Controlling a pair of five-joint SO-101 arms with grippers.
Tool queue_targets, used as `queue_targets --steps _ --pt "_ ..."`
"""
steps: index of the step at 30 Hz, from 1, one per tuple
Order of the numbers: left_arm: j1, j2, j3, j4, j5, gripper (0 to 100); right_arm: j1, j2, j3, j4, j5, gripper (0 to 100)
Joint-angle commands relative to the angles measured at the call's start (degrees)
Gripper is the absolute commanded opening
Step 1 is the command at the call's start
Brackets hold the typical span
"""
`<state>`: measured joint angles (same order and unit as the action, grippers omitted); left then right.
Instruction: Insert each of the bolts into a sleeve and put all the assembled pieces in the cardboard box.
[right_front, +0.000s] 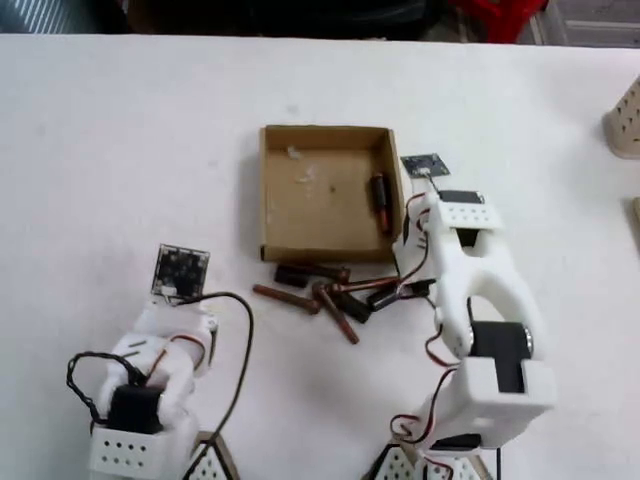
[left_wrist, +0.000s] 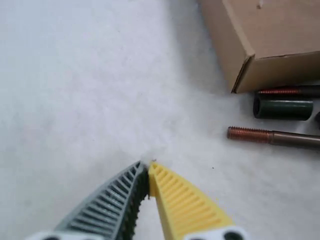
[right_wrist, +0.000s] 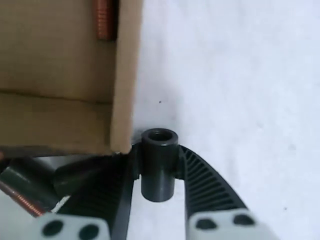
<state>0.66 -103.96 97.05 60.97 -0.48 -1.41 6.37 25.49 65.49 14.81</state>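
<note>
The light is bright and even, coming from overhead, so the white table (right_front: 120, 130) nearly washes out and the shadows are soft and short. Beyond the table's far edge the room is dark. The cardboard box (right_front: 325, 130) throws a thin dark line along its near wall, and in the left wrist view a pale grey band lies beside it. The sleeve (right_wrist: 158, 175) gripped in the right claw (right_wrist: 159, 150) has a dull sheen on its rim.

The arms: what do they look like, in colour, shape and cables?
The left arm and right arm are white shells with black motors and red and black cables. The left hand has one grey and one yellow ribbed finger; the right hand has black ribbed ones.
</note>
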Motion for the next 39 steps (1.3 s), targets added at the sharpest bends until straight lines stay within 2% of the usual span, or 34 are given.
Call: queue_targets --steps 1,4,7,14,22,26,34,39 --pt "-0.57 -0.75 -0.09 -0.09 -0.53 3 2.33 -7.08 -0.62 3.74 -0.97 1.7" --pt "-0.57 -0.75 -0.09 -0.09 -0.53 3 4.79 -9.98 0.70 5.32 -0.79 1.7" --pt "-0.57 -0.75 -0.09 -0.09 -0.53 3 7.08 -12.35 5.10 2.51 -0.70 1.8" --pt "-0.22 -0.75 -0.09 -0.09 -0.53 3 7.96 -19.91 18.73 -14.64 -1.14 1.8" --pt "-0.48 -0.75 -0.09 -0.09 -0.53 3 7.87 -27.91 19.87 -17.71 -1.14 1.8" --pt "-0.22 -0.75 -0.09 -0.09 -0.53 3 7.78 -30.46 21.45 -23.08 -1.14 1.8" --pt "-0.13 -0.75 -0.09 -0.09 -0.18 3 3.03 -38.81 34.73 -38.20 -1.23 1.8" --pt "-0.13 -0.75 -0.26 -0.09 -0.09 3 -0.57 -45.85 40.35 -41.45 -1.23 1.7"
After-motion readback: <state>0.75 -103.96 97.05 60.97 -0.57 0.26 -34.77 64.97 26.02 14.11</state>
